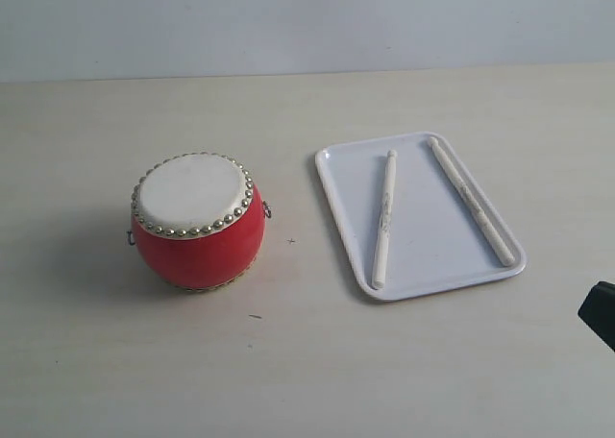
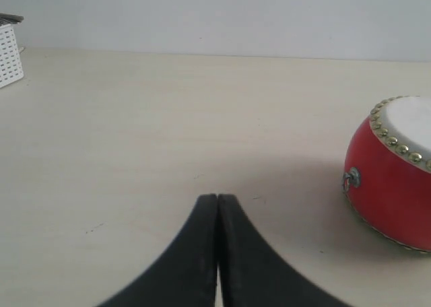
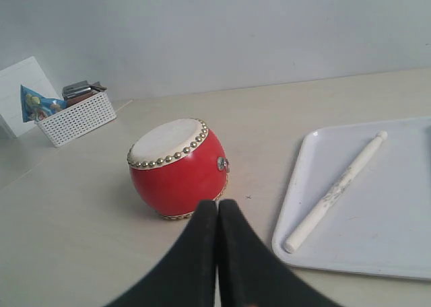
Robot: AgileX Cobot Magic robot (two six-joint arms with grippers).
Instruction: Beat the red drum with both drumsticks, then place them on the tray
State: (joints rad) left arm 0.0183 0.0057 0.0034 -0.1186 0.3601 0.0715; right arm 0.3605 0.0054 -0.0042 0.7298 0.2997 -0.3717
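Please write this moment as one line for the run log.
drum: upright beside tray | sticks: both lying on tray, apart | left gripper: shut, empty | right gripper: shut, empty

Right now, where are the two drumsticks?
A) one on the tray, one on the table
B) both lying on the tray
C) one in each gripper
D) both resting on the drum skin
B: one drumstick and the other drumstick both lie flat on the tray, apart from each other, beside the red drum; the left gripper and right gripper are shut on nothing.
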